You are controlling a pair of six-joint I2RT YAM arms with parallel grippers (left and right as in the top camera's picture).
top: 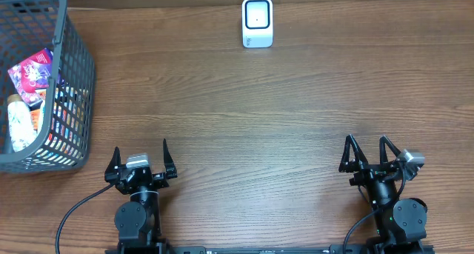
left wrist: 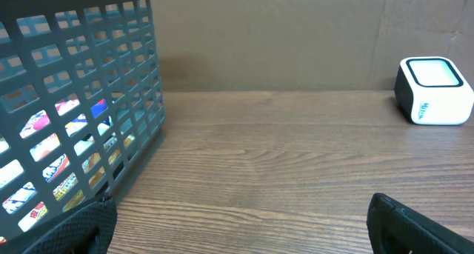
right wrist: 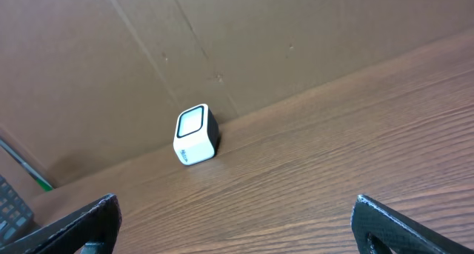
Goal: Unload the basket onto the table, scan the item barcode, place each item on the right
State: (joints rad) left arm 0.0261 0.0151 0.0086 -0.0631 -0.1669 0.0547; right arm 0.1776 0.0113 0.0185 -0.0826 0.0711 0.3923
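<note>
Right wrist: right claw [right wrist: 235,209] spread wide, nothing between the jaws.
White scanner [right wrist: 196,135] (dark side panel, pale window on its upper face) stands on the wood tabletop [right wrist: 333,150] at the foot of the brown cardboard wall [right wrist: 222,39], well ahead of the claw and left of centre. The fingers [right wrist: 81,228] show only as dark tips in the two bottom corners. Grey basket mesh [right wrist: 11,206] clips the left edge, with a thin green strip [right wrist: 37,181] just above it.
</note>
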